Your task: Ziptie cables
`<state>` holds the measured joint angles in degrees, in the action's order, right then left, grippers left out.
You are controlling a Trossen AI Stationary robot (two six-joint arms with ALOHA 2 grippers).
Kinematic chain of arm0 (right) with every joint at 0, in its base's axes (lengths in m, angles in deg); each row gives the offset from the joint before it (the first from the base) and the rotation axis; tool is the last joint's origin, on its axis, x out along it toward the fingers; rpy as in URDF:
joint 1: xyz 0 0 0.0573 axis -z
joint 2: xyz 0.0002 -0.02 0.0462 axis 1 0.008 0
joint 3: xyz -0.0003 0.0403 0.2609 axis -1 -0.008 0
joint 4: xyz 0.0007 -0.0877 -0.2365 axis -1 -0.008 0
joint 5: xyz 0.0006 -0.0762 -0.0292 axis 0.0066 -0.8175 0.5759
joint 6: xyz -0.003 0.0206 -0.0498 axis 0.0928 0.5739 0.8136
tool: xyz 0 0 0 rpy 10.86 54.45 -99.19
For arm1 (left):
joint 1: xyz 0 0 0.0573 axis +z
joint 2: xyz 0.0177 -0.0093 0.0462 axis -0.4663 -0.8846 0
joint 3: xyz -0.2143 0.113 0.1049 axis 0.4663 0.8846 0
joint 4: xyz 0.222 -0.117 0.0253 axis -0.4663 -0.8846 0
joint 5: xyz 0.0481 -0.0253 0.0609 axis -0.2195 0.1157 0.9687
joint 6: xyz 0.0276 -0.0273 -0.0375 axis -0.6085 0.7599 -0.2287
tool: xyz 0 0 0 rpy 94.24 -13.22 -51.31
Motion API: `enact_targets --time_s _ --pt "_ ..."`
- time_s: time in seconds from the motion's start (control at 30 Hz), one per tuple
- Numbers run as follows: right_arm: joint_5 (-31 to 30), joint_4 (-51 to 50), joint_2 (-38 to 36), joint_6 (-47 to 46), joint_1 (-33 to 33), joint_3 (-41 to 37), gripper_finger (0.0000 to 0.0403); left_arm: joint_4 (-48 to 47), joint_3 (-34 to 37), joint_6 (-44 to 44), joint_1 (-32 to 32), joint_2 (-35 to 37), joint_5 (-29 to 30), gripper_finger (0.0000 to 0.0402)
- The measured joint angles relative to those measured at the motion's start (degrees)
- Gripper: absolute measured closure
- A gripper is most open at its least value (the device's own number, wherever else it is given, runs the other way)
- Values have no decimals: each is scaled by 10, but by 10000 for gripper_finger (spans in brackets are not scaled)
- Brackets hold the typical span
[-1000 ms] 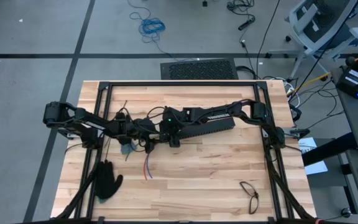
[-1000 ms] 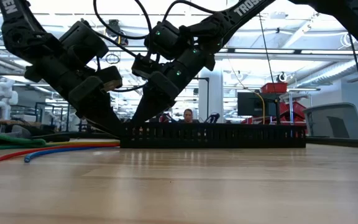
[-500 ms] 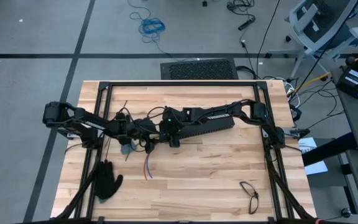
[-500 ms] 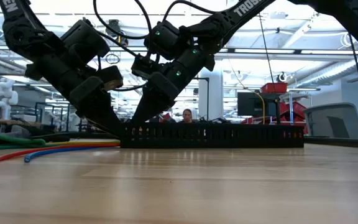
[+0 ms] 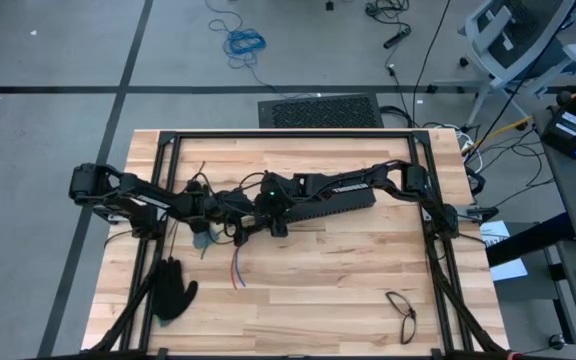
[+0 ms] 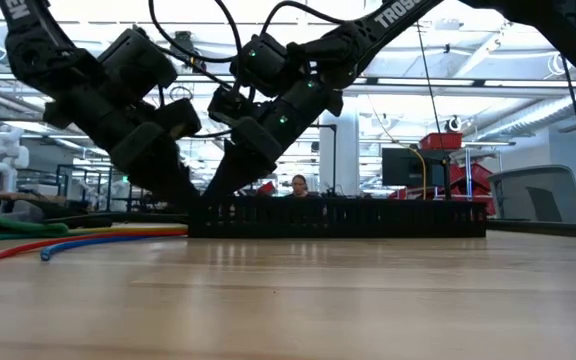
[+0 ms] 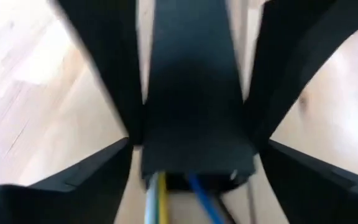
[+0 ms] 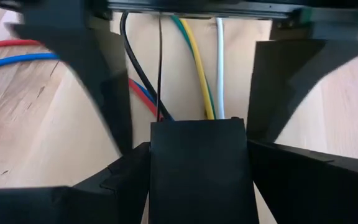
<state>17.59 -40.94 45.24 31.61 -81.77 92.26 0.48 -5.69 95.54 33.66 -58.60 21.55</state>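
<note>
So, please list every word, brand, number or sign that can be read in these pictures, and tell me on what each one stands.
"TRO": white letters on the right arm in the low view, cut off by the picture's top edge.
"EN": white letters on the left arm in the low view, also cut off.
White lettering on the right arm in the high view: "TROSSEN".
Wrist views: no text.

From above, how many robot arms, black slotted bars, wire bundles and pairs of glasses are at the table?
Robot arms: 2, the left arm and the right arm
Black slotted bar: 1
Wire bundle: 1
Glasses: 1
Total: 5
</note>
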Motion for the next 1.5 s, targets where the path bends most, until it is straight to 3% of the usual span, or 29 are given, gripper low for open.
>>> enact_targets --time_s 0.2,0.33,0.53,0.67,0.93,1.07,1.23,1.4,1.5 --pt "2 14 1 3 0 -1 160 -46 -14 -26 0 24 -41 11" --pt "4 7 1 4 -1 0 160 -72 -15 -31 1 82 -48 8" --pt "2 5 1 0 2 0 160 -242 -17 -32 -4 189 -60 8" --pt "1 4 1 1 2 0 160 -292 -14 -30 -16 223 -58 8" --pt "1 4 1 0 2 0 160 -235 34 17 -15 152 -45 8" --pt "0 6 1 1 2 -1 160 -196 29 38 -15 105 -36 8" --pt "1 6 0 2 2 -1 160 -193 18 105 -15 96 -39 8" --pt "1 6 0 2 2 -1 160 -192 18 137 -12 101 -66 8" --pt "1 6 0 2 2 -1 160 -198 16 157 -4 116 -123 8"
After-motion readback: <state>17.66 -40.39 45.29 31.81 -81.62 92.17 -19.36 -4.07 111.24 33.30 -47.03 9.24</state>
